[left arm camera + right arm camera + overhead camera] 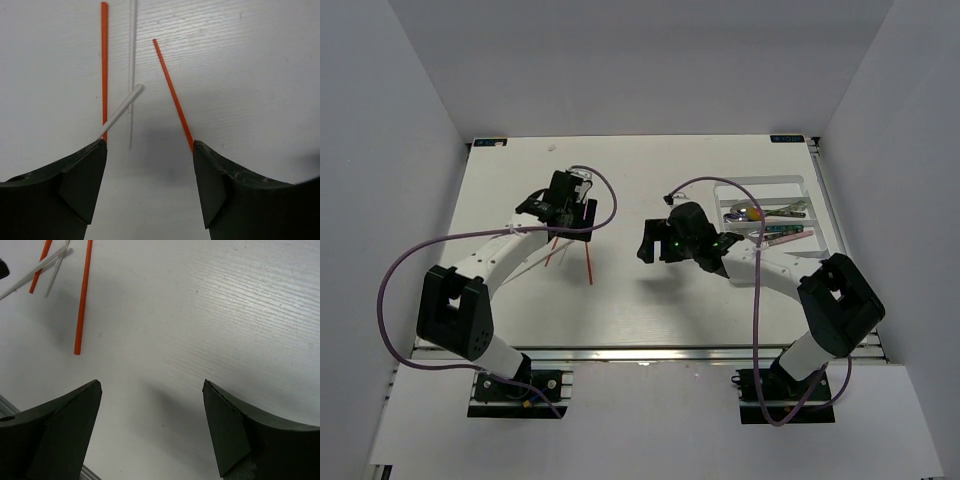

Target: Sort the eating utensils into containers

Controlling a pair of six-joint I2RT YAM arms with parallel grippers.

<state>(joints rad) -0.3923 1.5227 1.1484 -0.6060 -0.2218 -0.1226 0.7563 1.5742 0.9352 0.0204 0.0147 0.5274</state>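
Red-orange and white chopsticks lay loose on the pale bench at the left, just ahead of the left pincer. That pincer hung some way above them with its jaws spread well apart. In its wrist view a red-orange chopstick ran straight away from the left fingertip. A white chopstick lay just beside it, and a slanted white chopstick crossed that one on its way toward the same fingertip. A second red-orange chopstick angled in toward the right fingertip, its near end hidden behind that finger. Neither finger touched a stick.

Toward the middle of the bench the right pincer hovered above the surface, jaws likewise wide apart. It was well apart from the chopsticks, which showed only in the upper left corner of its wrist view.

At the far right stood the white tray, partly hidden by the right arm. Several utensils lay in its long compartments, among them what looked like an iridescent spoon, though the overhead view was too small to make out each piece
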